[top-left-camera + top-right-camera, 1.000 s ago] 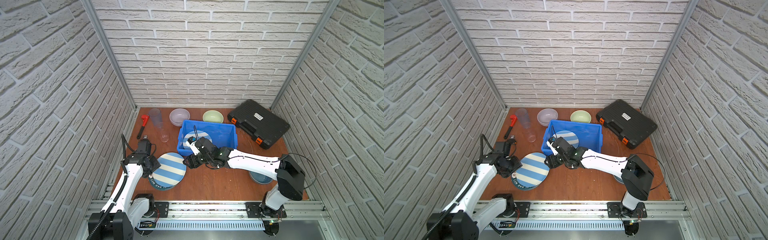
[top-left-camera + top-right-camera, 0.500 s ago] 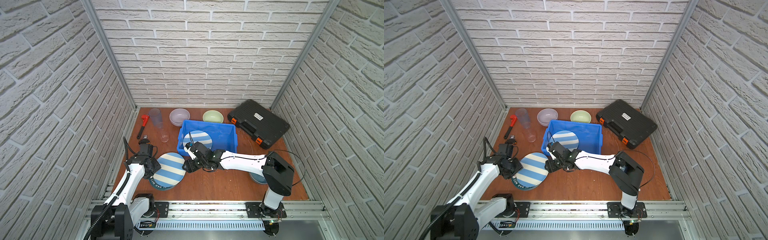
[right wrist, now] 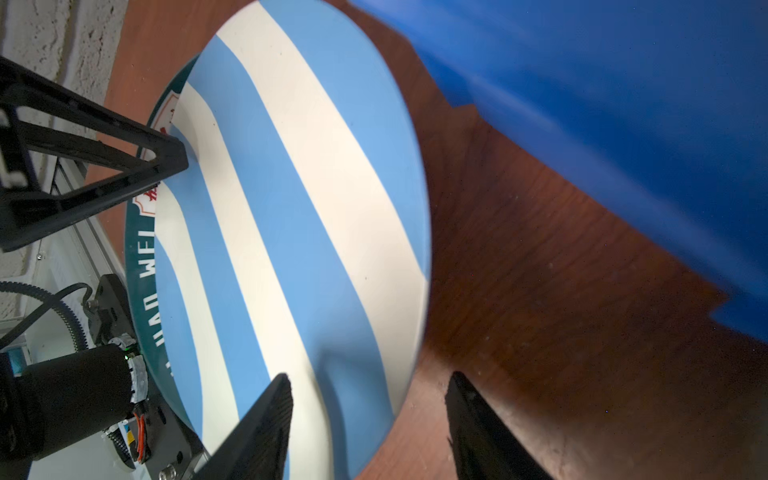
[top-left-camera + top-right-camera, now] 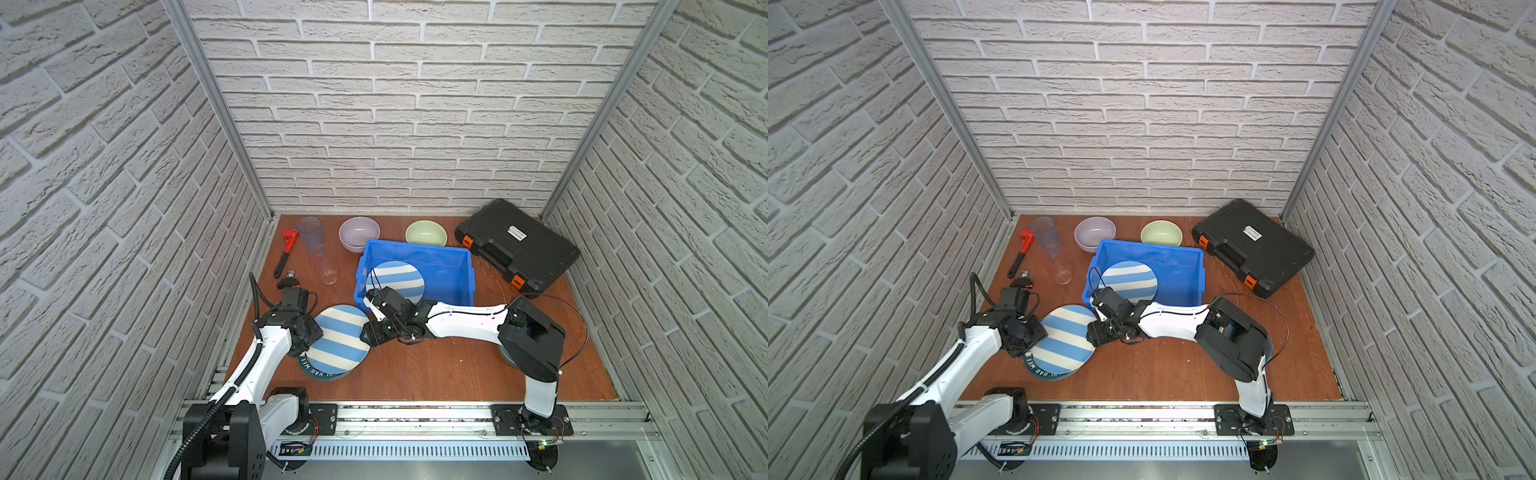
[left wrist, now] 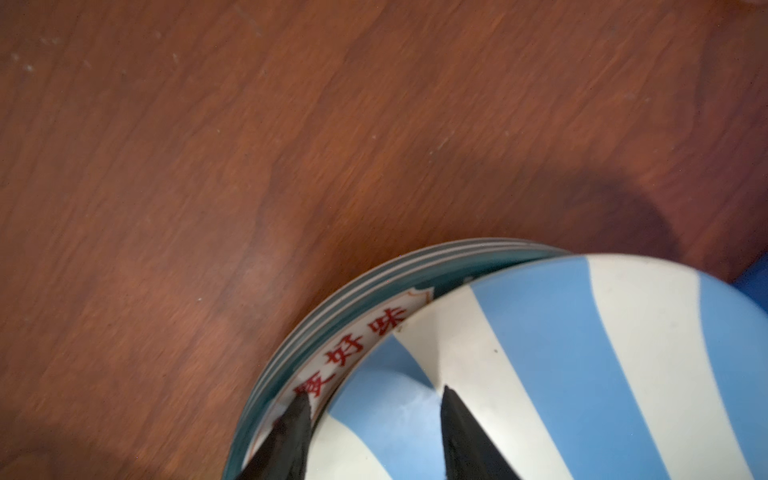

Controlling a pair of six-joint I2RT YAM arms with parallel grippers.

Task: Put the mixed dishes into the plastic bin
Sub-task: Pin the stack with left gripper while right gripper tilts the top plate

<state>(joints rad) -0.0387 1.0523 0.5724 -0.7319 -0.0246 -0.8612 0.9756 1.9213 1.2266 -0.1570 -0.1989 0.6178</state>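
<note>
Striped plate (image 4: 338,338) lies atop the teal plate (image 4: 328,376) on the worktop (image 4: 436,374), at the bin's (image 4: 446,270) 7 o'clock. Left fingers (image 5: 291,428) straddle its 9 o'clock rim, and I cannot tell whether they grip it. Right fingers (image 3: 257,428) gape apart at 3 o'clock.

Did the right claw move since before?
Yes. In a top view the right gripper slid down, away from the blue bin, toward the striped plate on the table.

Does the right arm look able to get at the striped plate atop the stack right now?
Likely yes: the open right gripper straddles the rim of the striped plate, nothing in between; the left gripper sits at the opposite rim.
</note>
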